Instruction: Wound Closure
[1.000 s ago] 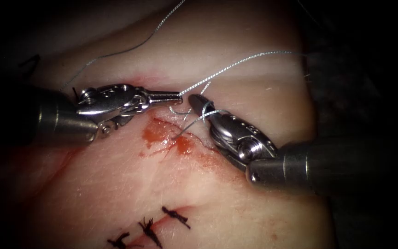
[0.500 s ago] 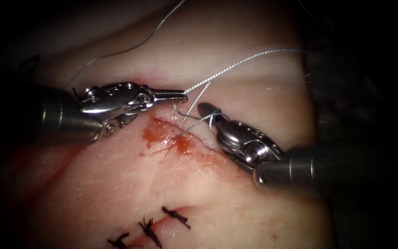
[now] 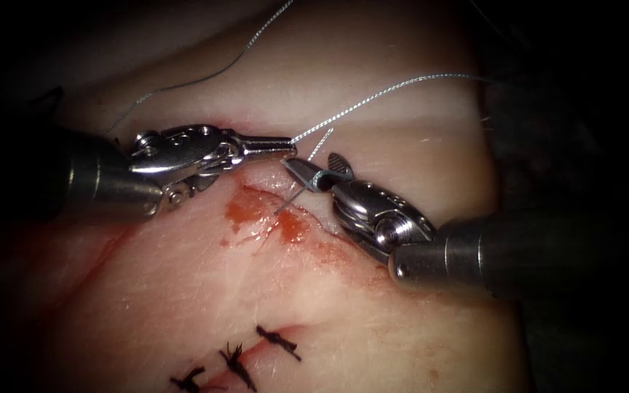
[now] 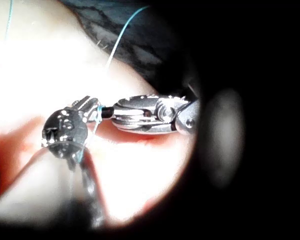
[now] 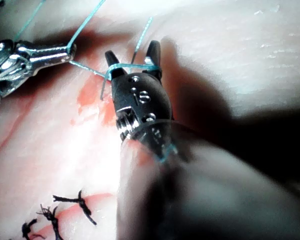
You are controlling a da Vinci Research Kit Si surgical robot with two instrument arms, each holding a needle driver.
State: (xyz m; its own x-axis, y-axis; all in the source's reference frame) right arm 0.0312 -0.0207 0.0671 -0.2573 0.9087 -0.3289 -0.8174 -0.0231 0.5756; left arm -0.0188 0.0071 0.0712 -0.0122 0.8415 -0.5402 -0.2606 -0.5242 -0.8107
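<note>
Pale tissue (image 3: 402, 306) carries a red-smeared cut (image 3: 271, 218); my left tool (image 3: 285, 148) clamps the silvery thread (image 3: 373, 98), my right tool (image 3: 318, 171), at 4 o'clock, gapes with thread looped around it.

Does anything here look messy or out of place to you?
Red fluid is smeared on the tissue around the cut. The thread is wound round the right tool, whose jaws are open; the left tool is shut on the thread. I cannot make out the needle.

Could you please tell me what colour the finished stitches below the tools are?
The finished stitches are black, clearest in the endoscope view.
</note>
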